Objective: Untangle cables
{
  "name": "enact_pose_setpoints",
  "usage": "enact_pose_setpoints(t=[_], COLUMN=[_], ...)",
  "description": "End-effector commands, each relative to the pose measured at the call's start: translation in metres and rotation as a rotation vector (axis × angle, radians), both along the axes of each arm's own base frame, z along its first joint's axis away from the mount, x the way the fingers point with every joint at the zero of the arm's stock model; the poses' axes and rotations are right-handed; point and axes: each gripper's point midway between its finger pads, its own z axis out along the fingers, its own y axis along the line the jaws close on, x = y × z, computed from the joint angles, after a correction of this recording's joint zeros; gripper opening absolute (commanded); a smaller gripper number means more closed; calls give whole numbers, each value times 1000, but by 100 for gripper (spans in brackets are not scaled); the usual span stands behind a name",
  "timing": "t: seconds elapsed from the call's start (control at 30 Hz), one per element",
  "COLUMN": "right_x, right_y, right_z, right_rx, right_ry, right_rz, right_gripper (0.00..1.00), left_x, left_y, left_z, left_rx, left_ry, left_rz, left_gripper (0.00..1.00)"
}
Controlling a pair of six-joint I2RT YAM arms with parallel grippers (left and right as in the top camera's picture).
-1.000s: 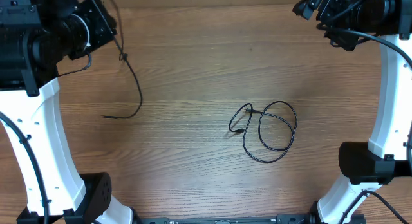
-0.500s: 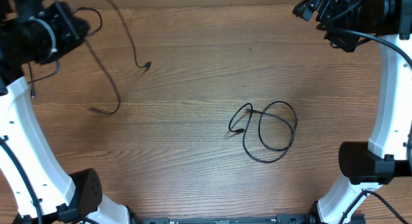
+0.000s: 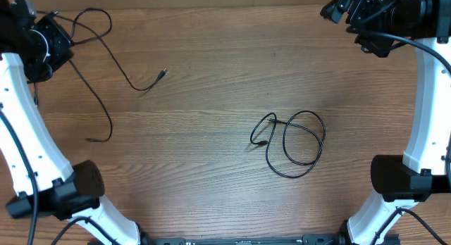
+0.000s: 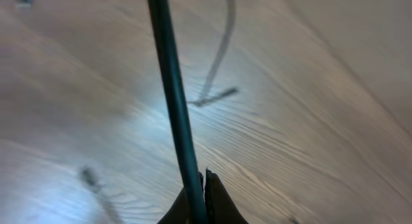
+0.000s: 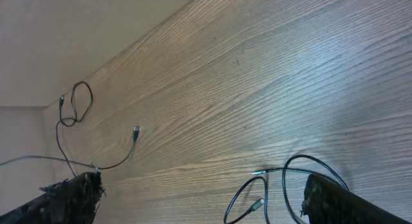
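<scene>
You have nothing to read here. No lettering, label, brand mark, number or sign shows legibly in the overhead view or in either wrist view.

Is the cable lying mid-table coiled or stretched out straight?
Coiled: the cable lies in overlapping loops, its plug ends tucked beside them.
</scene>
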Motion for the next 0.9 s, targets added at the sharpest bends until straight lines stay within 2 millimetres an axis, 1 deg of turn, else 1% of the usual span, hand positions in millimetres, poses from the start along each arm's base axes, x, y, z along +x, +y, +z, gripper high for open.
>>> enact_pose_setpoints(t=[0.0,0.13,0.3,0.47,0.6,0.63,0.73,0.8,0.87], right_x=[-1,-1,-1,-1,-1,-1,0,0,0], right_y=[0,0,0,0,0,0,0,0,0], right_z=[7,7,7,7,7,7,8,8,8], right_rx=[1,1,1,1,1,1,1,1,1], right_ry=[-23,-23,-23,-23,-25,-26,-28,-28,-30], right_rz=[5,5,6,5,6,5,5,5,5], right_gripper=[100,100,100,100,100,100,100,100,100], left_x=[-4,-5,-9,-17,-24,-25,-22,-20,-18], left_y=[35,55,79,111,140,147,168,177,182], left_z=[-17,-30,-44,-64,-78,-82,-93,-99,-106], left_rx=[115,160,143,116,101,96,90,70,20], left_ry=[88,141,182,232,255,256,243,232,214], left_rz=[130,187,278,361,426,440,476,491,508], left_gripper=[4,4,5,5,6,4,4,4,6])
